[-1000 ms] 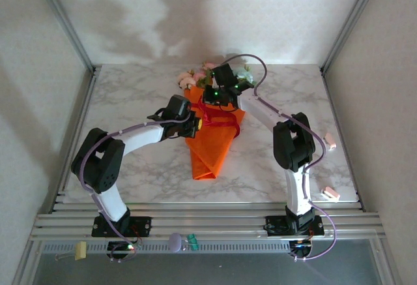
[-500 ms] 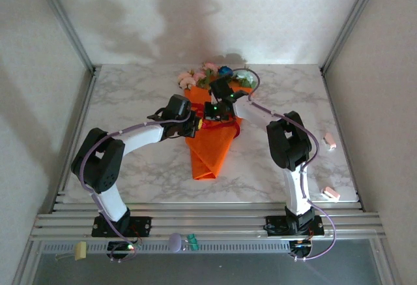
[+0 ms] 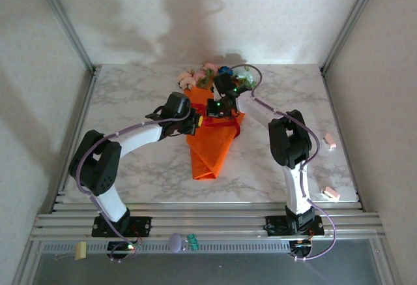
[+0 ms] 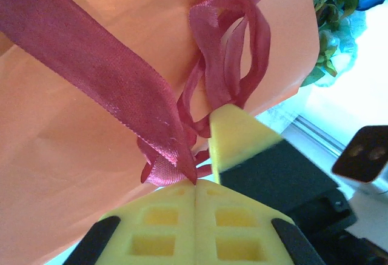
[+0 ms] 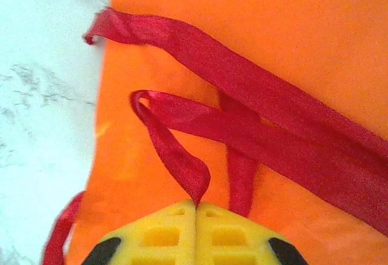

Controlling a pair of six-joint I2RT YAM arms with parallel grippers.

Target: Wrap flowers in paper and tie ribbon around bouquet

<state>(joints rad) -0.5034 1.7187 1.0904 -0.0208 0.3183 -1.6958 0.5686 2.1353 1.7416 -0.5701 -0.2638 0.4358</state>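
Red ribbon [image 4: 91, 53] pinched over the bouquet [image 3: 212, 141], near the tabletop's [image 3: 130, 102] far edge.
Left fingers [image 4: 185, 207] and right fingers [image 5: 185, 216] each clamp a floppy, slick-looking tail, probably best held near its end.

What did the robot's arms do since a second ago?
The right gripper swung in over the bouquet toward the left gripper, and the red ribbon loops look drawn in tighter. Both grippers stayed pinched on the ribbon, and the bouquet stayed put.
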